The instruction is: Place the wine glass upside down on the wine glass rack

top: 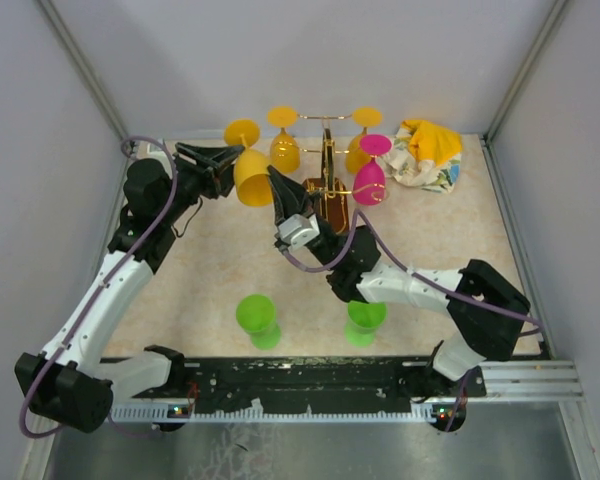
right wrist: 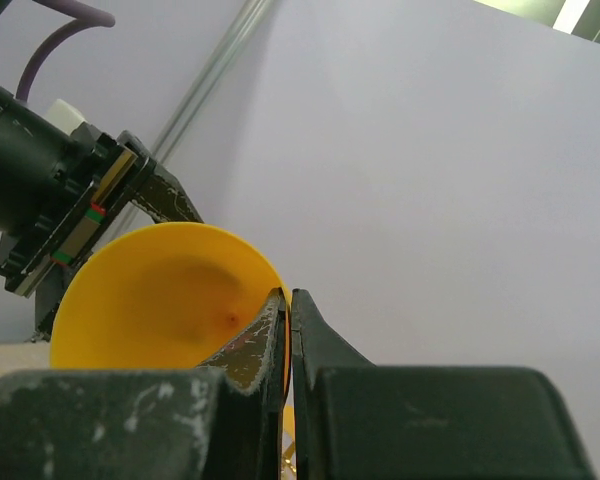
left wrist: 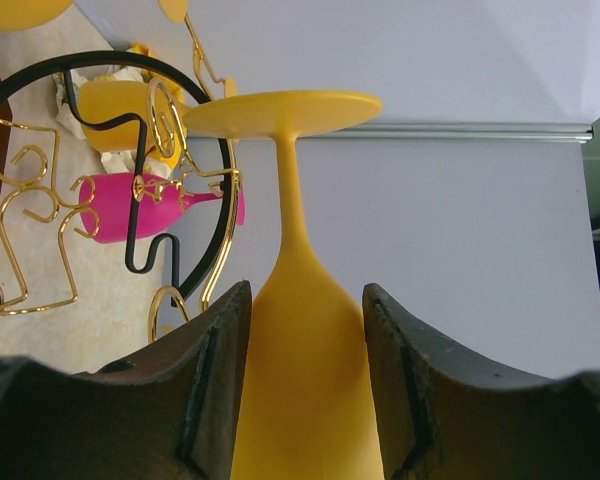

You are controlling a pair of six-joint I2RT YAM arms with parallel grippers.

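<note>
Well, my left pincer [left wrist: 305, 305] is part open round the bowl of the yellow wine glass [top: 252, 178], held in the air just left of the rack [top: 328, 165]; my right pincer [right wrist: 288, 300] pinches its rim. I judge it light, stiff, slick plastic: hold the bowl, not the thin stem.

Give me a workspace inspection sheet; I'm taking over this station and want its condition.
Surface: beige table, no spills seen.
Job's things: rack carries two yellow glasses and a pink glass; a third yellow glass is held beside it; two green glasses stand near the front edge.
Clutter: crumpled cloth at the far right corner.
Grippers: left gripper is part open round the third glass's bowl; right gripper pinches its rim.
Cables: purple cables run along both arms.
Surroundings: plain grey walls, metal frame.
</note>
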